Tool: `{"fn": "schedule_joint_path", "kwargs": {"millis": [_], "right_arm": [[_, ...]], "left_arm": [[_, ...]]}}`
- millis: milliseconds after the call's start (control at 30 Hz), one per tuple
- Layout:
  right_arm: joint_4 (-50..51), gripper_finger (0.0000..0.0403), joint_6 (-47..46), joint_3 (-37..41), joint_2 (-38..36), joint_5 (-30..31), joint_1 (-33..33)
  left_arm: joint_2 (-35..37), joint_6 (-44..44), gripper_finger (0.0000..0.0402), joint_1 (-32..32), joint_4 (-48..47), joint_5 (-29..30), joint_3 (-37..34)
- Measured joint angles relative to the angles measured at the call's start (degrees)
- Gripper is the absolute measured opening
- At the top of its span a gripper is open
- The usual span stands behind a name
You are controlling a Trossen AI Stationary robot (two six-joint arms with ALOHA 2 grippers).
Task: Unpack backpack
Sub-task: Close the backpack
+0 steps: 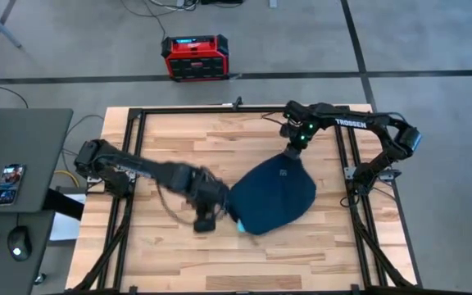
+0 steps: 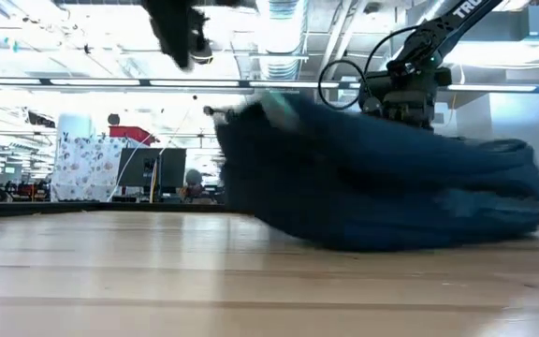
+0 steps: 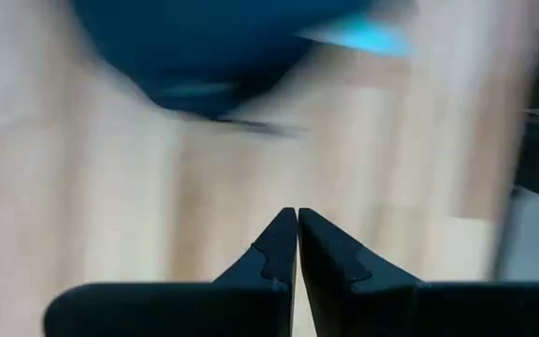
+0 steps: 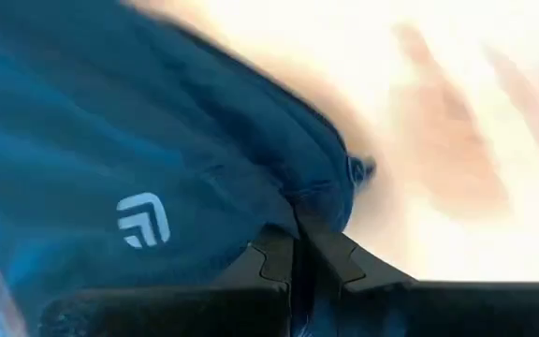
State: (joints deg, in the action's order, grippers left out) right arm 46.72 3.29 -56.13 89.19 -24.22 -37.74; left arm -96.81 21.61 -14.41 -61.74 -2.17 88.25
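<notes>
so we've got the backpack [image 1: 273, 197] partly raised off the wooden desk [image 1: 179, 254], its left end in the air, a bit right of the middle, logo side up. a small bright light-blue bit [image 1: 239, 224] pokes out at its lower left edge, can't tell what it is.

the right claw [image 1: 292, 150] is at the far tip of the backpack, and in its wrist view the two fingers [image 4: 330, 257] are pinched together on a fold of the dark fabric, right beside the pale logo [image 4: 144, 219]. from the low view that end of the bag looks bunched up under the arm.

the left claw [image 1: 206, 221] sits just beside the backpack's left edge, over bare desk, apart from it as far as we can see. its fingers [image 3: 284, 245] are closed tip to tip with nothing between them.

on the floor past the desk sits a red-black box [image 1: 195, 57].
</notes>
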Motion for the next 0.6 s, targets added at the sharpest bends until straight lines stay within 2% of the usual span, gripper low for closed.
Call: {"fn": "schedule_joint_path", "kwargs": {"millis": [67, 133, 267, 400, 600], "right_arm": [[-2.7, 0.0, -1.7, 0.1, 0.0, 1.4, -0.1], [-4.0, 0.0001, -2.3, -0.1, 0.0, 0.2, 0.2], [-3.0, 0.0015, -3.1, -0.1, -0.1, -3.7, 1.8], [-2.4, 0.0049, -3.0, -2.4, -2.1, -7.9, 3.3], [-2.1, 0.0099, 0.7, -7.6, -7.6, -8.4, 6.0]], "left_arm": [[-0.6, -0.7, 0.0001, -2.1, 4.5, -2.9, -1.6], [-0.9, -1.7, 0.0001, -2.4, 3.4, -2.4, -3.7], [-0.5, -2.0, 0.0001, -2.0, 1.2, 1.9, -3.7], [-0.4, -1.6, 0.0001, -2.1, 0.3, 5.1, -3.8], [-0.4, 6.9, 0.0001, -3.0, 3.8, 11.6, -4.1]]}}
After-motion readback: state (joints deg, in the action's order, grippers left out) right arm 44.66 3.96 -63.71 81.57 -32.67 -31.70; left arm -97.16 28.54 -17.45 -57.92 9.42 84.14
